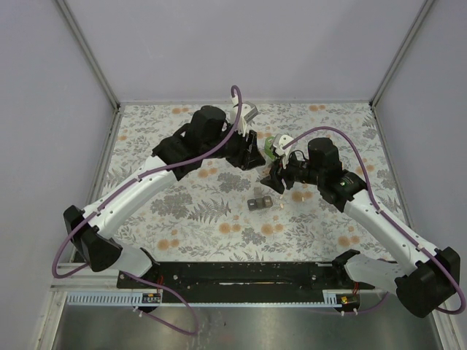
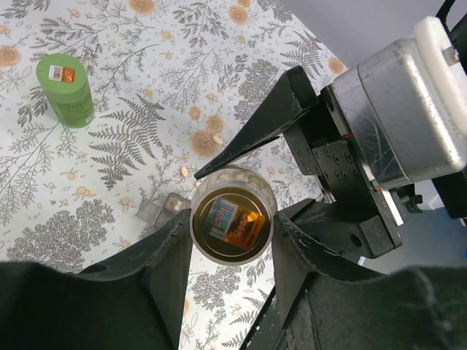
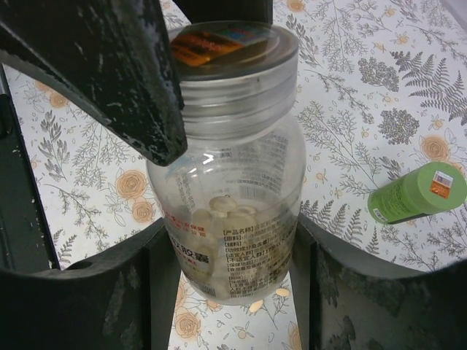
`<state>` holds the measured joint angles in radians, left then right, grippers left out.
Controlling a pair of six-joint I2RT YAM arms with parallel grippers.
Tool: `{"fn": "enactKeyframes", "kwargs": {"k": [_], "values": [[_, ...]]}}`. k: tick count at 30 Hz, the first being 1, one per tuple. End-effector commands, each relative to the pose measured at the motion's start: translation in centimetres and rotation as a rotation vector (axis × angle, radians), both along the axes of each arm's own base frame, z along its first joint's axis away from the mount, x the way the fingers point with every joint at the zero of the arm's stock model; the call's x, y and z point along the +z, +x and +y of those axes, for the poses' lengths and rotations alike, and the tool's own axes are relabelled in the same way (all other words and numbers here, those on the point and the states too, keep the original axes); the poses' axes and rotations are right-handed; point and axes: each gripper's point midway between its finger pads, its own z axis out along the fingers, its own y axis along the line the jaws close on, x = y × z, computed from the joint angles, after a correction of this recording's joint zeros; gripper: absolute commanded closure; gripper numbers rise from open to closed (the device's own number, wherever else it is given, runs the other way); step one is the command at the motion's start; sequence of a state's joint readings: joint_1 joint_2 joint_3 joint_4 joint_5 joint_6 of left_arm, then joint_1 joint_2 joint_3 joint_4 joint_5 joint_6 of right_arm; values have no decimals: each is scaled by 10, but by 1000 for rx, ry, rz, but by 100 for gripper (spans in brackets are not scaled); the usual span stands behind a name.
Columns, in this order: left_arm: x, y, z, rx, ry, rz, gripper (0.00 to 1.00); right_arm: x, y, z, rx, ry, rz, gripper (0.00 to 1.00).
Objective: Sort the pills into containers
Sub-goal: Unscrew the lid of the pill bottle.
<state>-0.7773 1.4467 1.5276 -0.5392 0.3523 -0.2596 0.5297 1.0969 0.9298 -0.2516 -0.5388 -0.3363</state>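
A clear pill bottle (image 3: pixel 233 182) with pale pills inside is held upright above the table. My right gripper (image 3: pixel 232 240) is shut on its body, one finger on each side. Its lid (image 2: pixel 233 219), bearing an orange and blue sticker, sits between the fingers of my left gripper (image 2: pixel 233 222), which is shut on it from above. In the top view the two grippers meet at mid-table, left gripper (image 1: pixel 252 157) beside right gripper (image 1: pixel 277 175). A green bottle (image 2: pixel 66 87) stands apart on the table, and the green bottle (image 3: pixel 419 193) also shows in the right wrist view. Loose pale pills (image 2: pixel 216 138) lie on the cloth.
A small clear two-cell container (image 1: pixel 259 203) lies on the floral cloth just in front of the grippers, and the same container (image 2: pixel 160 208) shows below the held bottle. Two loose pills (image 3: pixel 281 292) lie under the bottle. Frame posts stand at the far corners.
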Motion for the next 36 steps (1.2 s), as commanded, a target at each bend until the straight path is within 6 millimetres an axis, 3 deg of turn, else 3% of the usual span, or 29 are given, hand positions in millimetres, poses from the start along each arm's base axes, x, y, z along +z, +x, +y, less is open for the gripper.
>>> {"fn": "enactKeyframes", "kwargs": {"k": [1,9,11,16,24,32,36], "values": [[19,-6,-10,17,-48,25,68,30,8,4,-13,62,-103,100],[23,-4,-6,3,-37,-38,33,28,7,5,-5,62,-97,100],[27,-3,-4,-7,-33,-74,20,28,6,5,-3,63,-97,100],[32,-1,2,-36,-2,-180,5,28,5,5,6,63,-95,100],[43,-8,22,-288,79,-500,2,27,-4,10,60,69,-76,100],[43,-52,46,-787,5,-712,1,20,-22,17,174,72,-32,100],[47,-61,47,-895,-24,-785,1,19,-30,19,221,74,-17,100]]}}
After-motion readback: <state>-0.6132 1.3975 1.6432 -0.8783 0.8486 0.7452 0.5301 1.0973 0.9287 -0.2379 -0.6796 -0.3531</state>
